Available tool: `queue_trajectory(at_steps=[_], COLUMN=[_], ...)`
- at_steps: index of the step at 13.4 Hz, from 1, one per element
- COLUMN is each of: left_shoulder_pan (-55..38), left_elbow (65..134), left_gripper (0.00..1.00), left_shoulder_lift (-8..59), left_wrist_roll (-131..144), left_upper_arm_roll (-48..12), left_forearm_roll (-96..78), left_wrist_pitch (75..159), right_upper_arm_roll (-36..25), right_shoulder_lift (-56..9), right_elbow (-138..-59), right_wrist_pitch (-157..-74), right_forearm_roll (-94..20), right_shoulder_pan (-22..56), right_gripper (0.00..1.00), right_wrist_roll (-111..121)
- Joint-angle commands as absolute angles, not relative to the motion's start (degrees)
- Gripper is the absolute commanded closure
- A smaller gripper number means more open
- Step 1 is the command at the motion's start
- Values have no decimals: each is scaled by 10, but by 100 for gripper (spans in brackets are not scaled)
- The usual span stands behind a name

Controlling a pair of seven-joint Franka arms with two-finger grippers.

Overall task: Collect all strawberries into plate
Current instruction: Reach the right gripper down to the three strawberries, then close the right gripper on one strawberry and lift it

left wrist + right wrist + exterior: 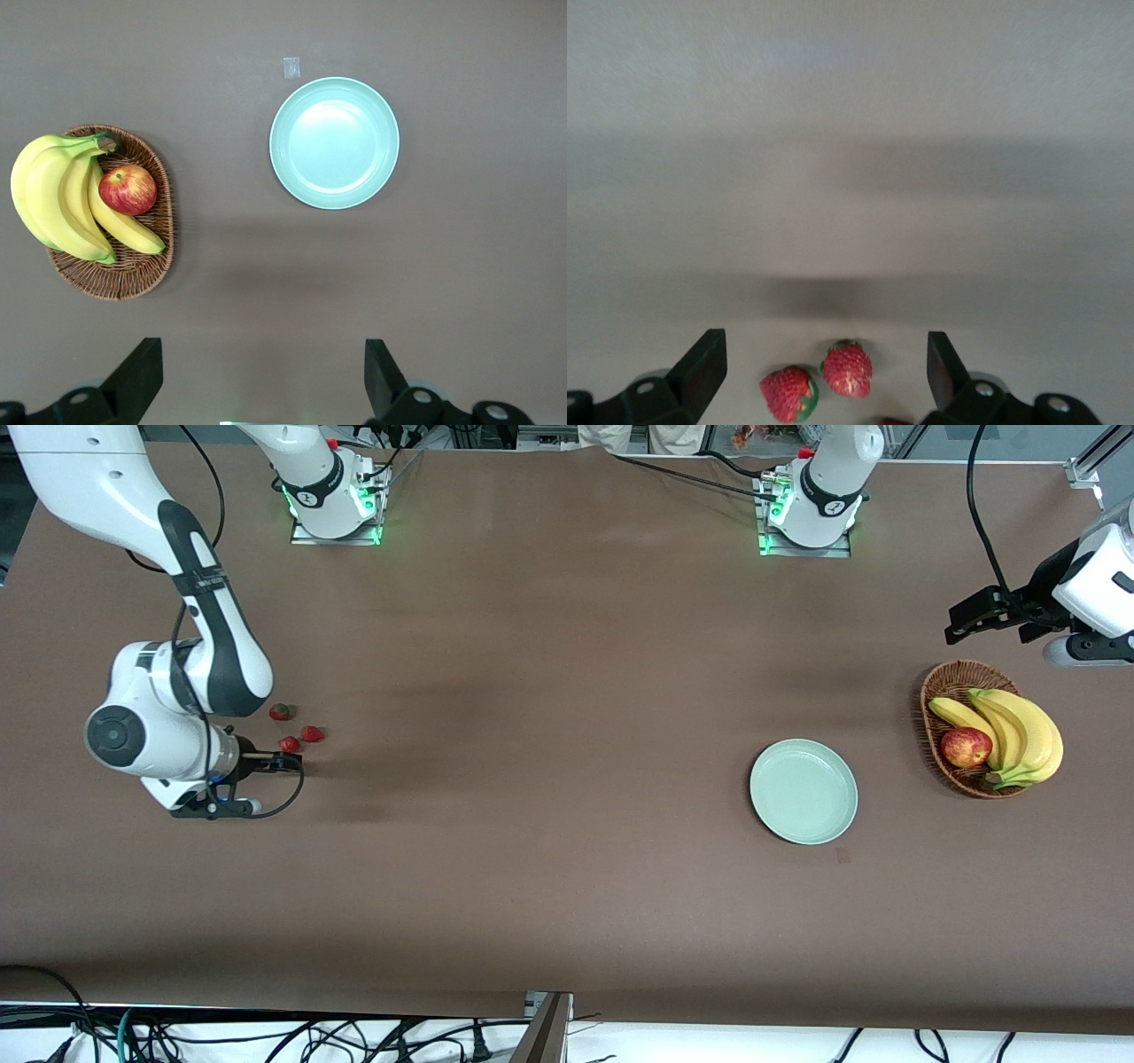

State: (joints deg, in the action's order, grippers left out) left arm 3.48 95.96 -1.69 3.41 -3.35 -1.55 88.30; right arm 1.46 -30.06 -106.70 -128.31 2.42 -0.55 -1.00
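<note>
Front view shows me three strawberries [299,731] clustered on the bench [532,691] at the right arm's end, well apart from the empty plate [803,791] beside the basket [952,691]. My right claw [824,372] hangs spread wide over the berries, gripping nothing. My left claw [257,381] waits open above the bench near the basket

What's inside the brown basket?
The wicker basket holds a bunch of bananas and a red apple. The fruit covers most of its floor, so anything underneath cannot be seen.
</note>
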Motion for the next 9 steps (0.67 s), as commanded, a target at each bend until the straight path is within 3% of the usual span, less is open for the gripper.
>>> queue_trajectory(at_steps=[1,9], left_shoulder_pan=[37,37], left_elbow=[958,958], left_gripper=[0,0], left_shoulder_lift=[-22,-22], left_wrist_roll=[36,36], left_upper_arm_roll=[-36,-36], left_forearm_roll=[-12,-12], left_wrist_pitch=[879,878], right_upper_arm_roll=[18,9], right_shoulder_lift=[-279,-272], right_elbow=[-1117,-1168], right_wrist_pitch=[-1324,-1368], right_forearm_roll=[33,34], right_shoulder_pan=[-10,-10], right_gripper=[0,1], right_wrist_roll=[-6,1])
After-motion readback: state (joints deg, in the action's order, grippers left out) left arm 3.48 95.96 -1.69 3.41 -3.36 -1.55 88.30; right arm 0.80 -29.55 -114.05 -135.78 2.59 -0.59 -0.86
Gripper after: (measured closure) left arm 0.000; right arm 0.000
